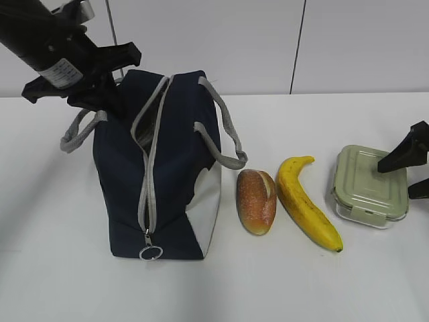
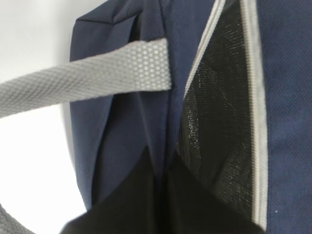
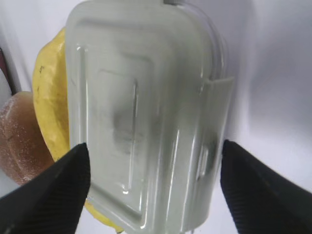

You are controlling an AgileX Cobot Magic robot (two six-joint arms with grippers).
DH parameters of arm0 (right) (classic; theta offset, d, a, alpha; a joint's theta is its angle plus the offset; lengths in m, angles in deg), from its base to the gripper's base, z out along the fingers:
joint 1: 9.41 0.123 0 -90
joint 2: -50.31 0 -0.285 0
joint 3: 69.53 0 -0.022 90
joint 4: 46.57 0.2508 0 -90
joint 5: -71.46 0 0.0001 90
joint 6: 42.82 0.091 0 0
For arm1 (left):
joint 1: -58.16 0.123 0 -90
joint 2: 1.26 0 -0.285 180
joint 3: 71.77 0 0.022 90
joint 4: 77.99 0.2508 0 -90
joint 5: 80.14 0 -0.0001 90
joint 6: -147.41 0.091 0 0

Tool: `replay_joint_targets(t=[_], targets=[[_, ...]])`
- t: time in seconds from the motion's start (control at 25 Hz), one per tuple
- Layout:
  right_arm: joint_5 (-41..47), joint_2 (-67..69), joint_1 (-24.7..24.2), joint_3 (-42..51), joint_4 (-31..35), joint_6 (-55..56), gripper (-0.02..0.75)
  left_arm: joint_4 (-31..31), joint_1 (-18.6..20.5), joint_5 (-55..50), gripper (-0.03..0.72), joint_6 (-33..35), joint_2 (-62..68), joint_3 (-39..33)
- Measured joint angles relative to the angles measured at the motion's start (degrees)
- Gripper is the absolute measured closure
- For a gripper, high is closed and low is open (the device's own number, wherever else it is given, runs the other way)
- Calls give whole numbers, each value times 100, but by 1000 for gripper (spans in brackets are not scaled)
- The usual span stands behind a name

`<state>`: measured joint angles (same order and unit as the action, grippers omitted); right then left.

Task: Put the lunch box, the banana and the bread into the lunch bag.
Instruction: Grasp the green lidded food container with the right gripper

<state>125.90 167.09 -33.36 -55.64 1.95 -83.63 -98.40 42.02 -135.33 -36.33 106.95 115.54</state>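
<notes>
Exterior view: one lunch bag [image 1: 167,168], one bread [image 1: 256,200], one banana [image 1: 305,210], one lunch box [image 1: 371,185], all on a white table [image 1: 60,268]. Bag taken as the landmark.

Lunch bag stands upright at left of centre, navy with a white side panel toward the bread. Its grey zipper [image 1: 143,194] runs down the near end to a metal ring pull [image 1: 151,253] at the base; the top is parted, dark lining visible. Two grey strap handles [image 1: 224,131], one on each side.

Bread lies just beside the bag's white panel, not touching it as far as can be seen; long axis runs front to back. Banana next outward from the bag, close beside the bread, long axis slanted, stem end to the back, dark tip to the front and away from the bag. Lunch box farthest from the bag, sage-green lid up, long axis roughly front to back.

Left gripper [image 1: 110,100] at the bag's far upper corner, jaws pinched together on the fabric beside the opening (left wrist view).

Right gripper [image 3: 156,170] at the lunch box's right edge, jaws spread wide, one finger over the lid and the other just outside that edge, clear of it, grasping nothing.
</notes>
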Motion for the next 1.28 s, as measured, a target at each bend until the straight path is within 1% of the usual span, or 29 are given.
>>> replay_joint_targets(t=[0.2, 0.36, 0.64, 0.84, 0.92, 1.16, 1.2, 1.24, 1.28], targets=[[40, 227, 0, -40, -11, -11, 122, 6, 0, 0, 688, 0, 0, 0], [40, 334, 0, -49, 23, -91, 141, 11, 0, 0, 688, 0, 0, 0], [194, 594, -10, -49, 458, -481, 147, 17, 0, 0, 688, 0, 0, 0], [202, 613, -10, -53, 524, -566, 155, 22, 0, 0, 688, 0, 0, 0], [258, 613, -10, -53, 549, -566, 186, 22, 0, 0, 688, 0, 0, 0], [484, 613, -10, -53, 747, -589, 339, 22, 0, 0, 688, 0, 0, 0], [498, 613, -10, -53, 788, -603, 348, 22, 0, 0, 688, 0, 0, 0], [510, 613, 89, -53, 802, -602, 354, 22, 0, 0, 688, 0, 0, 0], [533, 622, 65, -53, 847, -614, 358, 22, 0, 0, 688, 0, 0, 0]])
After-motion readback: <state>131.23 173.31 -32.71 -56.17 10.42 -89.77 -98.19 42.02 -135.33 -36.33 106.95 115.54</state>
